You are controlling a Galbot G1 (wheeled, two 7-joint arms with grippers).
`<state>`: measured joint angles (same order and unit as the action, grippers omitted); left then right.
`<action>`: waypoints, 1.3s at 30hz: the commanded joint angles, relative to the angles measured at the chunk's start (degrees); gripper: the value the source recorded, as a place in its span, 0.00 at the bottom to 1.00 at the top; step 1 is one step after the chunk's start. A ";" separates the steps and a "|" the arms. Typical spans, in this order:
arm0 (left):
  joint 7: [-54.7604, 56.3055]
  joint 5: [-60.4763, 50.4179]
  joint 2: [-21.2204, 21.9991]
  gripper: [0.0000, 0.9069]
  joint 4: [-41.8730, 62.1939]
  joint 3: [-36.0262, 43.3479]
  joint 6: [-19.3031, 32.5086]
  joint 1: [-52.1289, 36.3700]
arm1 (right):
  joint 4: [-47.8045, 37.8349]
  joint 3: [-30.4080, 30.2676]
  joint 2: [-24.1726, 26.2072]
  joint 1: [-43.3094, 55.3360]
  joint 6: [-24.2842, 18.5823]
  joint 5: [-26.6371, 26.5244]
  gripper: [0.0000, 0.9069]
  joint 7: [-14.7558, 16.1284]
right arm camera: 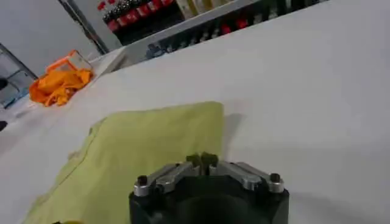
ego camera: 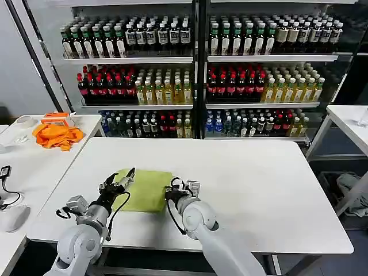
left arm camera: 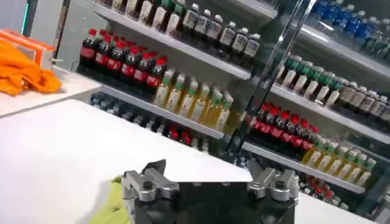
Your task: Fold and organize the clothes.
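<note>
The fingers of the right gripper point(right arm camera: 206, 161) are pressing together at their tips, and a small fold of the light yellow-green T-shirt point(ego camera: 146, 188) seems to be pinched between them, at the shirt's near right edge. The fingers of the left gripper point(ego camera: 126, 177) are standing apart, released, and they are holding nothing; they are hovering at the shirt's left edge, at about 9 o'clock from its middle.

The T-shirt is lying already folded into a compact rectangle on the white tabletop point(ego camera: 247, 190), a little toward 9 o'clock from the tabletop's centre and close to the robot. In the right wrist view its far corner is looking flat and neat, while the near left part is looking looser.

At about 10 o'clock, well apart on a neighbouring table, an orange cloth point(ego camera: 56, 135) is lying in a heap. Behind, at 12 o'clock, shelves of bottles point(ego camera: 172, 86) are filling the wall.

What could go wrong, in my judgement: the right gripper is gripping only a thin bit of soft fabric, so the cloth may slip out when it lifts. If only one layer is caught, the fold may open. With the left side not held, pulling may drag the whole shirt crooked.
</note>
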<state>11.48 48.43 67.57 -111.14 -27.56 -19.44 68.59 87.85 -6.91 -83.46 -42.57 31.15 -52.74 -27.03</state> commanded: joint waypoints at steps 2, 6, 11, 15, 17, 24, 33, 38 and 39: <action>-0.02 -0.15 0.63 1.00 0.27 0.64 0.00 -0.32 | 2.86 0.86 5.74 -0.07 0.30 0.39 0.00 -0.03; 0.00 -0.55 1.33 1.00 0.50 1.16 -0.01 -0.49 | 3.68 1.67 7.49 -0.23 0.47 0.25 0.00 0.15; 0.01 -0.99 1.74 1.00 0.54 1.64 -0.02 -0.61 | 3.42 0.34 6.49 -0.24 0.91 0.84 0.00 0.15; -0.05 -0.87 1.41 1.00 0.44 1.36 -0.03 -0.57 | 0.52 -0.31 2.88 0.10 1.33 1.83 1.00 -0.17; -0.07 -0.82 1.31 1.00 0.44 1.17 0.04 -0.29 | 0.03 -0.45 1.86 0.11 1.34 1.99 1.00 -0.39; -0.27 -0.41 1.05 1.00 0.27 0.65 0.19 0.27 | -0.98 -2.24 -1.33 0.31 1.37 2.63 1.00 -1.81; -0.19 -0.32 0.84 1.00 0.63 1.22 0.15 -0.35 | -3.52 -2.40 -3.99 0.76 1.32 2.79 0.98 -2.88; -0.14 -0.32 0.67 1.00 0.87 1.49 0.11 -0.66 | -3.90 -2.59 -4.36 0.78 1.04 2.94 0.00 -3.50; -0.14 -0.32 0.69 1.00 0.89 1.50 0.10 -0.73 | -3.84 -2.66 -4.35 0.75 1.03 2.96 0.00 -3.49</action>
<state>11.29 48.11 68.24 -110.34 -26.16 -19.24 67.98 85.40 -8.87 -86.03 -41.68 32.06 -49.90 -29.73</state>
